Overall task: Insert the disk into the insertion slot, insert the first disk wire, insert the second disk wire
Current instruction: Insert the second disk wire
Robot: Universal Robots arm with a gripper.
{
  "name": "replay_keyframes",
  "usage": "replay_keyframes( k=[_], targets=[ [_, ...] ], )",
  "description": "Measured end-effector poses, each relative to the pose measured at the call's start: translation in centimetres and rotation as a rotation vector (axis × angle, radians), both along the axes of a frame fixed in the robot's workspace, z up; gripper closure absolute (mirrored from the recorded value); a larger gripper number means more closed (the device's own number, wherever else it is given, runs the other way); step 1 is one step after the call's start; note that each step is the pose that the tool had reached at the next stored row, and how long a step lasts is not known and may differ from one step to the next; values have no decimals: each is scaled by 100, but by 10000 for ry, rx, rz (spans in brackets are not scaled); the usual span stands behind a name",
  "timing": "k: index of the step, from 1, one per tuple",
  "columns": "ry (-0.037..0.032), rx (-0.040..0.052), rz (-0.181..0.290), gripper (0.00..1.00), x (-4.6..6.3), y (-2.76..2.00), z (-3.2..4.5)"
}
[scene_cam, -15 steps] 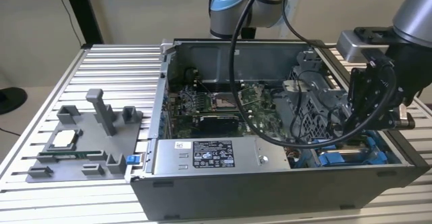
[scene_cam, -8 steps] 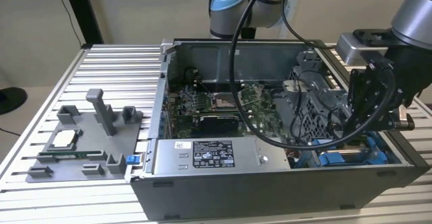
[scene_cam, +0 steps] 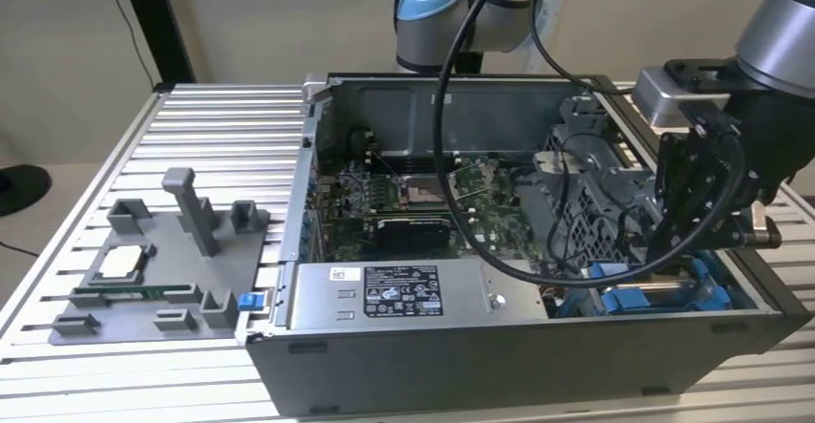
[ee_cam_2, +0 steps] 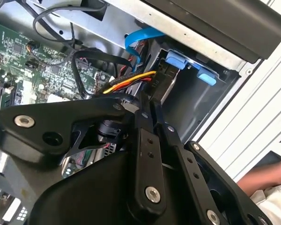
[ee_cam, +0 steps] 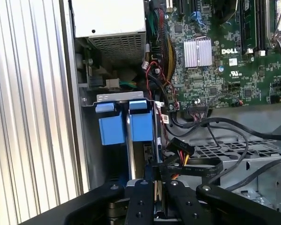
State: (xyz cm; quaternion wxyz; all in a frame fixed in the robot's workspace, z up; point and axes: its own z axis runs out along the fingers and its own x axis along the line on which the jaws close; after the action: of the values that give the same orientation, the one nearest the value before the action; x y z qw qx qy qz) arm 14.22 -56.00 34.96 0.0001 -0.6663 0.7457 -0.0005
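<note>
The exterior view looks down from high on my table (scene_cam: 191, 127) and computer case (scene_cam: 510, 347); both wrist views peer close past my fingers (ee_cam_2: 152, 122) at the blue tabs (ee_cam: 119, 126).

My gripper (scene_cam: 694, 251) hangs inside the computer case (scene_cam: 510, 347) at the exterior view's right, above the drive bay (scene_cam: 662, 297). The power supply (scene_cam: 395, 294) lies left of the bay; the motherboard (scene_cam: 421, 194) lies behind it. A parts tray (scene_cam: 153, 270) sits on the table (scene_cam: 217, 127), left of the case.

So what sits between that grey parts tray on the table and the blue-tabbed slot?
The grey labelled power-supply box lies between the tray and the insertion slot, in the exterior view.
</note>
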Motion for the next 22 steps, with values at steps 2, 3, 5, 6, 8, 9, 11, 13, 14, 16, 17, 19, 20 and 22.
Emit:
replay_keyframes(
  k=[2, 3, 5, 6, 8, 9, 11, 13, 14, 16, 17, 19, 20, 22],
  targets=[
    [-5, 0, 27, 100, 0, 0, -6],
    [-7, 0, 40, 100, 0, 0, -8],
    [-16, 0, 74, 100, 0, 0, -13],
    [-23, 0, 93, 100, 1, 0, -15],
    [-45, 0, 130, 100, 0, 0, -19],
    [-58, 0, 151, 100, 0, 0, -22],
    [-92, 0, 193, 100, 0, 0, -26],
    [-113, -1, 228, 100, 1, 0, -27],
    [-116, -1, 242, 100, 1, 0, -28],
    [-119, 0, 264, 100, 1, 0, -31],
    [-120, 0, 275, 100, 0, 0, -33],
    [-124, 1, 301, 100, 1, 0, -38],
    [-126, 0, 314, 100, 1, 0, -40],
    [-127, 2, 341, 100, 1, 0, -47]
  ],
)
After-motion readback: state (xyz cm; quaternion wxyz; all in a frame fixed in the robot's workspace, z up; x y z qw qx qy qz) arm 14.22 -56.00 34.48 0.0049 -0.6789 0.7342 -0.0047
